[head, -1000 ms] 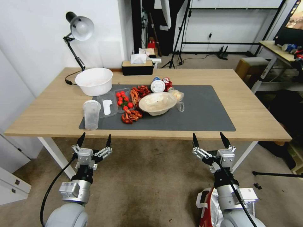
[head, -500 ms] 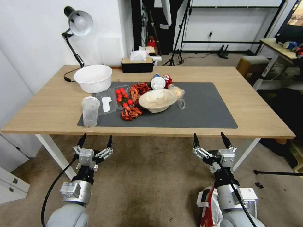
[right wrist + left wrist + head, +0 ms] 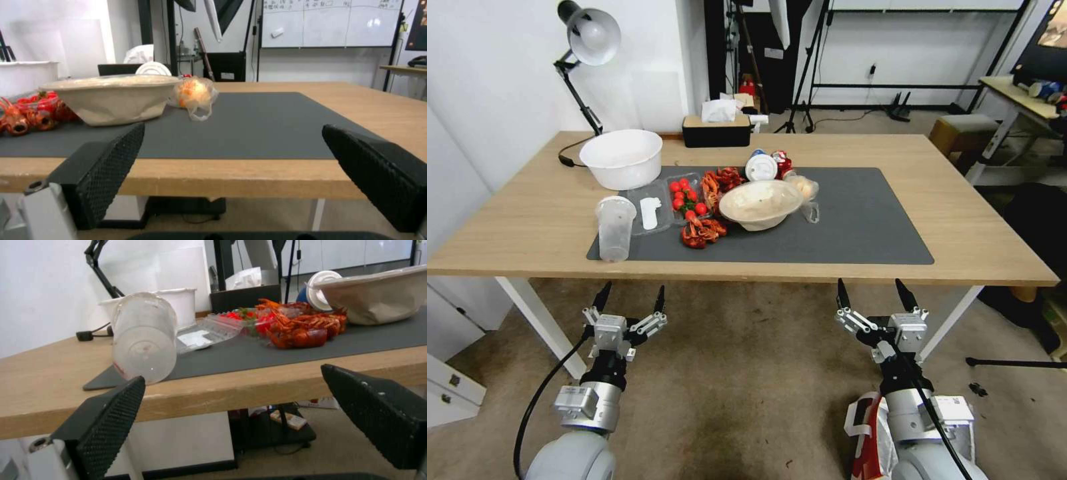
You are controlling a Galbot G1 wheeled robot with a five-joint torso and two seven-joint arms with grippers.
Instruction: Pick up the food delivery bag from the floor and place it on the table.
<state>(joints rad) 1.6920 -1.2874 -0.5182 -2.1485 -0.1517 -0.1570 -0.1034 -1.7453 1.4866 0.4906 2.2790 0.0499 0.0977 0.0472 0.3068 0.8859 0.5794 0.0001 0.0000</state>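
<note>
The food delivery bag (image 3: 866, 433) stands on the floor (image 3: 747, 380) at the head view's bottom right, its red and white panels and a white strap showing beside my right arm, which hides much of it. My right gripper (image 3: 870, 293) (image 3: 233, 130) is open and empty, held in the air just before the table's (image 3: 527, 227) near edge. On the left, my left gripper (image 3: 632, 295) (image 3: 231, 380) is open and empty too, at the same height before that edge. A dark grey mat (image 3: 860, 227) covers the middle of the table.
On the mat's left half are a clear cup (image 3: 614, 227), a paper bowl (image 3: 760, 203), crayfish (image 3: 702, 231), tomatoes (image 3: 686, 197) and a white tub (image 3: 622, 157). White table legs (image 3: 540, 320) stand at both sides. A tripod foot (image 3: 1014, 363) lies on the carpet at right.
The whole head view has shifted a little, so the camera has moved; the table's near edge sits slightly higher in the picture. Both arms hold the same open pose. Nothing on the table has moved.
</note>
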